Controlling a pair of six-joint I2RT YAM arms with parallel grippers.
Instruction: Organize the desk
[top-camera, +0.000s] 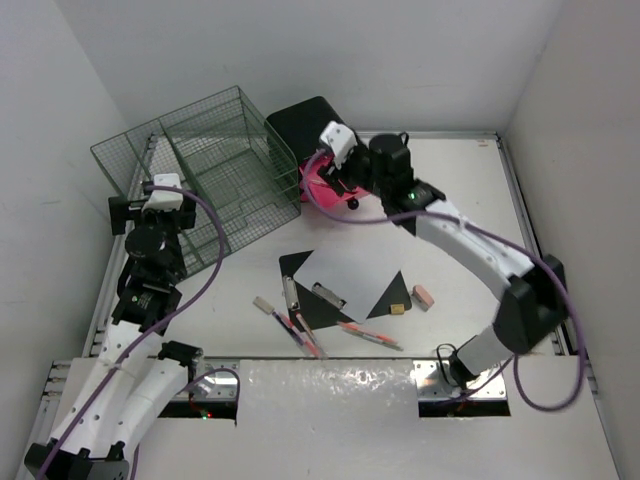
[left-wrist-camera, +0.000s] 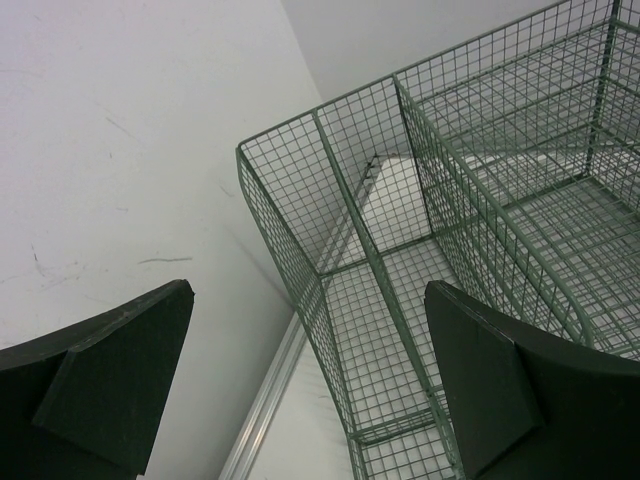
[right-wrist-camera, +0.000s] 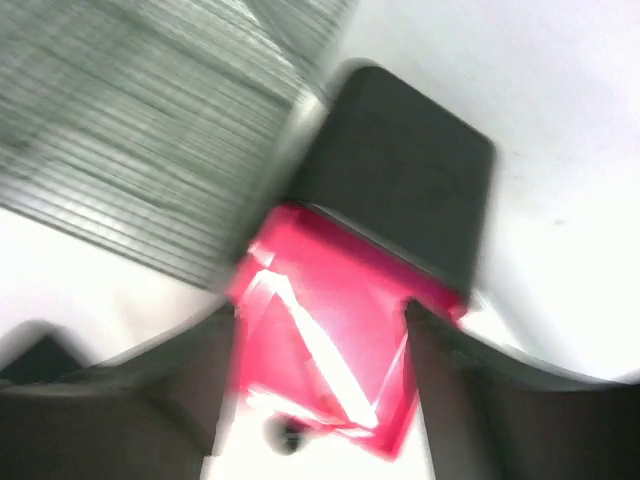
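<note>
Straddling pink drawer (right-wrist-camera: 300, 260), right gripper (right-wrist-camera: 320, 345) jaws apart (wrist view, blurred); left gripper (left-wrist-camera: 310, 385) wide before green rack (left-wrist-camera: 480, 200).

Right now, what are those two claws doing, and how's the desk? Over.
Left gripper open, empty, by green wire rack. Right gripper open at pulled-out pink drawer. Desk cluttered: pens, paper loose.

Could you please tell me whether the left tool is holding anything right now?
No, the left tool stands wide open with nothing between its fingers, the green wire rack lying beyond them.
</note>
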